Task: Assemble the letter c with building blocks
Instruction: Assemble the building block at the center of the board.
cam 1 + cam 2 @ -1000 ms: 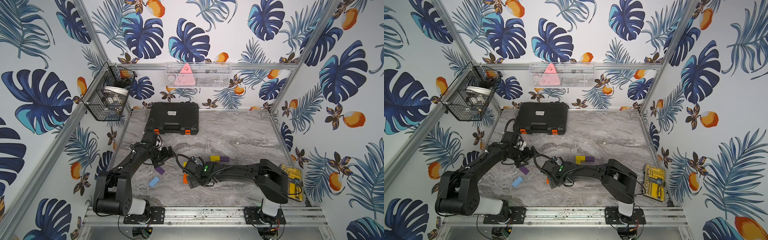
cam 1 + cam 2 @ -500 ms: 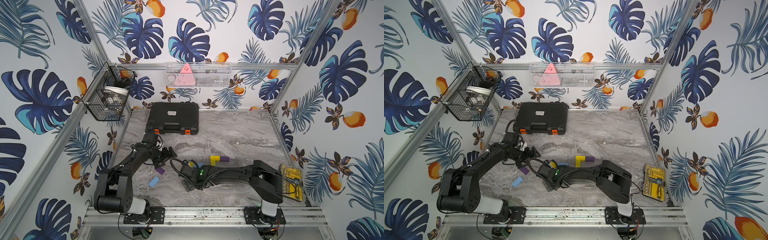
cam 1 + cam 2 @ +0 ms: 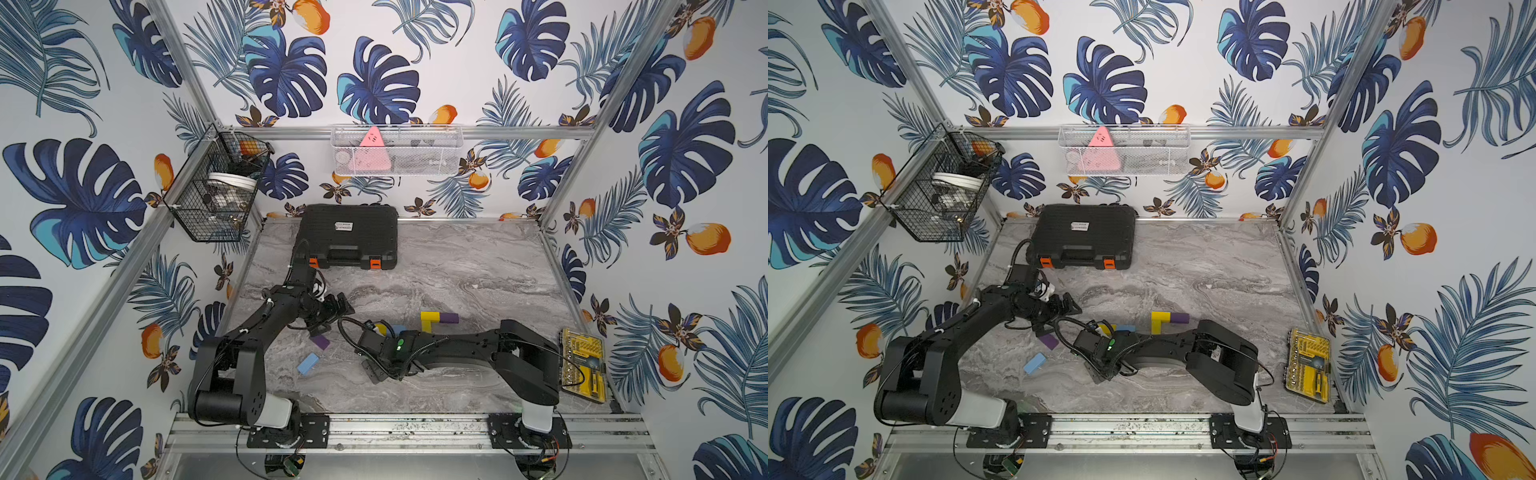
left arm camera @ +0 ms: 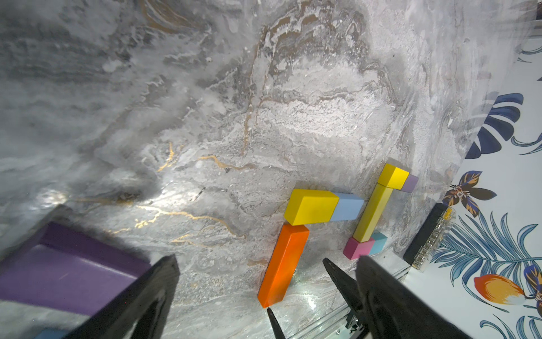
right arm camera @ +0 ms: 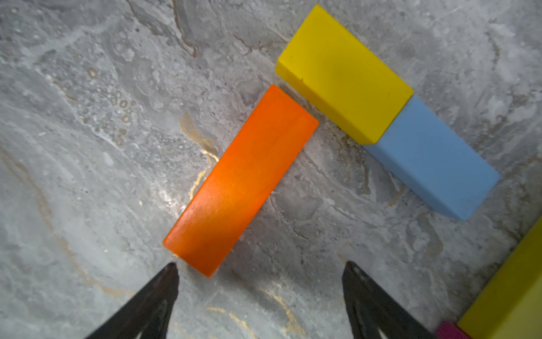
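Note:
The building blocks lie on the marble table (image 3: pixel 478 266). In the right wrist view an orange block (image 5: pixel 240 182) meets a yellow block (image 5: pixel 343 73) at a corner. A light blue block (image 5: pixel 431 158) butts against the yellow one's end. My right gripper (image 5: pixel 261 267) is open and empty, one fingertip almost at the orange block's near corner. A long yellow block (image 4: pixel 372 214) joins a yellow (image 4: pixel 393 176) and purple (image 4: pixel 410 183) pair to a magenta (image 4: pixel 357 248) and teal (image 4: pixel 379 242) pair. My left gripper (image 3: pixel 334 313) is open and empty beside a loose purple block (image 3: pixel 320 341).
A loose light blue block (image 3: pixel 307 364) lies near the table's front left. A big black case (image 3: pixel 347 237) stands at the back left. A yellow screwdriver-bit box (image 3: pixel 584 365) sits by the right wall. Wire baskets (image 3: pixel 216 187) hang on the walls.
My right gripper has shifted a little to the left and now covers the orange block in the top views. Its jaws have widened slightly. The left gripper has shifted slightly to the right.

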`<state>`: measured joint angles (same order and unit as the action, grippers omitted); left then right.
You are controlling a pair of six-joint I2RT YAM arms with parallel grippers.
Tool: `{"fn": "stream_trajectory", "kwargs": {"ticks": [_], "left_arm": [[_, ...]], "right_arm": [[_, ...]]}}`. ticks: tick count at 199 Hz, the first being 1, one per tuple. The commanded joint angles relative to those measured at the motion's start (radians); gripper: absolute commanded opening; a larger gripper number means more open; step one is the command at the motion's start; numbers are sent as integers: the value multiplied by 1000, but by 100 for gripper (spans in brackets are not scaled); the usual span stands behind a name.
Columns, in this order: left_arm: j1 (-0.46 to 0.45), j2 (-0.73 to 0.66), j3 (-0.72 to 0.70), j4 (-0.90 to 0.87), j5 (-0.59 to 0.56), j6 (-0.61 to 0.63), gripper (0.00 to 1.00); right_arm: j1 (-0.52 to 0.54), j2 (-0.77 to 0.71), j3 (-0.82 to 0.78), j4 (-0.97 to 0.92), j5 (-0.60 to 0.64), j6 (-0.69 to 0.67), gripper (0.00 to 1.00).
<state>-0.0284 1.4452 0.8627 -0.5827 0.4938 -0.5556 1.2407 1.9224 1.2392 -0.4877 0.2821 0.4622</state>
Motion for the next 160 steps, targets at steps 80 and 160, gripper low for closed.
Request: {"fn": "stream_trajectory", "kwargs": {"ticks": [80,160], "left_arm": [[-1,1,4,4,9,-1,99],[-1,3,4,6,9,0,99]], "right_arm": [[-12,18,21,-6,38,-2,89],[-28,17,21,-5,36,3,89]]}}
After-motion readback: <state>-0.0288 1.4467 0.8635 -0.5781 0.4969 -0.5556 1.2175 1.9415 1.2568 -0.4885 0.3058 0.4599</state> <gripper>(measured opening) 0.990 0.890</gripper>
